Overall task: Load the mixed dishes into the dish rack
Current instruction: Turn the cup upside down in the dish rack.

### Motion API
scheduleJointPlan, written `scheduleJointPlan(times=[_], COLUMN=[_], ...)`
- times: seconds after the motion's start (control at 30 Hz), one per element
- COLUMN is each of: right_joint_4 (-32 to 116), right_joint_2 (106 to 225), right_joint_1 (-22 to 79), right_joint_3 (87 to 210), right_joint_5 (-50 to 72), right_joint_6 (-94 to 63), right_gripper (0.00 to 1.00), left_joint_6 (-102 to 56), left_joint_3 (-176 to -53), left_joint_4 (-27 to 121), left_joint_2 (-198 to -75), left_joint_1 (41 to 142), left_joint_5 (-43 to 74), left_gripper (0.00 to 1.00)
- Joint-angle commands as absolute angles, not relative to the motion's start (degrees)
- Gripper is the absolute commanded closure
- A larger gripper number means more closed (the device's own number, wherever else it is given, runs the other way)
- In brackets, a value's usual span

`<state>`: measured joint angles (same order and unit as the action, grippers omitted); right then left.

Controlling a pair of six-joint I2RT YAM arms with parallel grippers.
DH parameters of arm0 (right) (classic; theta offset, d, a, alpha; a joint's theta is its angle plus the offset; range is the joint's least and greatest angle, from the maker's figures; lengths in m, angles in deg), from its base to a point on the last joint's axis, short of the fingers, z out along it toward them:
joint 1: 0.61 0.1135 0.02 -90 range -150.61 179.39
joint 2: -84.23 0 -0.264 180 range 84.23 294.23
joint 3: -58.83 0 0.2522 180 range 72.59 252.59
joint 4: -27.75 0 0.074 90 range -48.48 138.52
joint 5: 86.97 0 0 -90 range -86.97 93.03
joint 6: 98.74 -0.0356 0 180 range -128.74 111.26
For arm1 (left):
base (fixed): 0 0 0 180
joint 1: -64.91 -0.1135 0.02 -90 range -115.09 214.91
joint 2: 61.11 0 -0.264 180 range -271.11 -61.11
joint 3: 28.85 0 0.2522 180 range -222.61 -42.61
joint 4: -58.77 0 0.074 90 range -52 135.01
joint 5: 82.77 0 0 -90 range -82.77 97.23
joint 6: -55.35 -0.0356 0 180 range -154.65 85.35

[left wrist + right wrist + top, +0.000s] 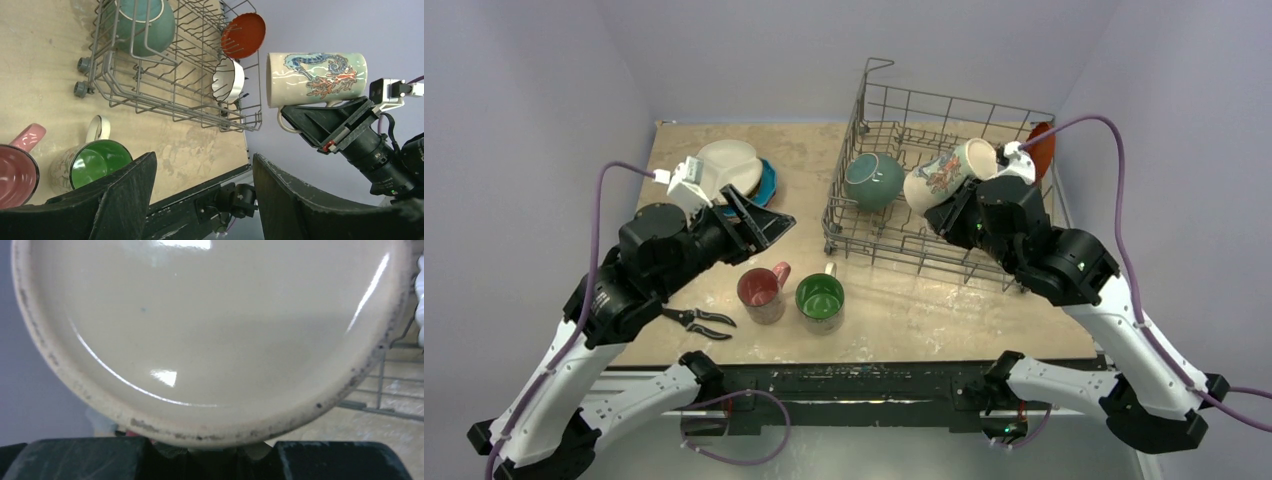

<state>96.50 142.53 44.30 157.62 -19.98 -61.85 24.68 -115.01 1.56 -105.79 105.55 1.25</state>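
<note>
Overhead, the left hand (759,225) hangs with its jaws spread and empty above the beige bench (924,320), just beside a stack of white and blue plates (729,165). The right hand (959,205) pinches a cream ceramic mug with a dragon print (944,172), tilted over the grey wire dish rack (904,240). The rack holds a teal round bowl (874,180) and an orange plate (1042,148). A red mug (761,290), a green mug (820,300) and black-handled pliers (699,320) sit on the bench.

Left wrist view: a small white bowl (229,80) stands on edge among the rack's tines, near the orange plate.

Right wrist view: the cream mug's glazed round end fills the frame above two black fingers (75,457) closed against it.
</note>
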Motion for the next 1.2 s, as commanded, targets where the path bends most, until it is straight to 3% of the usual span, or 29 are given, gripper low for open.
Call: scheduleJointPlan(times=[0.0, 0.27, 0.47, 0.63, 1.17], right_joint_4=[79.41, 72.88, 73.28, 73.67, 77.5], right_joint_2=[141.61, 149.62, 155.14, 156.85, 161.81], right_joint_1=[44.16, 40.86, 29.21, 27.71, 26.48], right_joint_3=[156.05, 154.58, 153.9, 150.72, 146.0], right_joint_5=[-27.84, -17.74, 1.22, 9.87, 15.95], right_joint_6=[-37.12, -6.08, 0.58, 11.09, 11.23], right_gripper=[1.0, 1.0, 1.0, 1.0, 1.0], left_joint_6=[15.75, 2.27, -6.12, -12.57, -15.88], left_joint_3=[-121.91, -132.07, -135.71, -132.53, -129.73], left_joint_4=[-1.96, -7.83, -13.64, -13.24, -12.82], left_joint_2=[-110.38, -117.29, -117.0, -112.7, -110.94], left_joint_1=[105.65, 105.63, 105.66, 105.65, 105.62], left_joint_5=[4.06, 6.97, 4.49, 2.09, 2.52], left_gripper=[0.31, 0.32, 0.32, 0.32, 0.32])
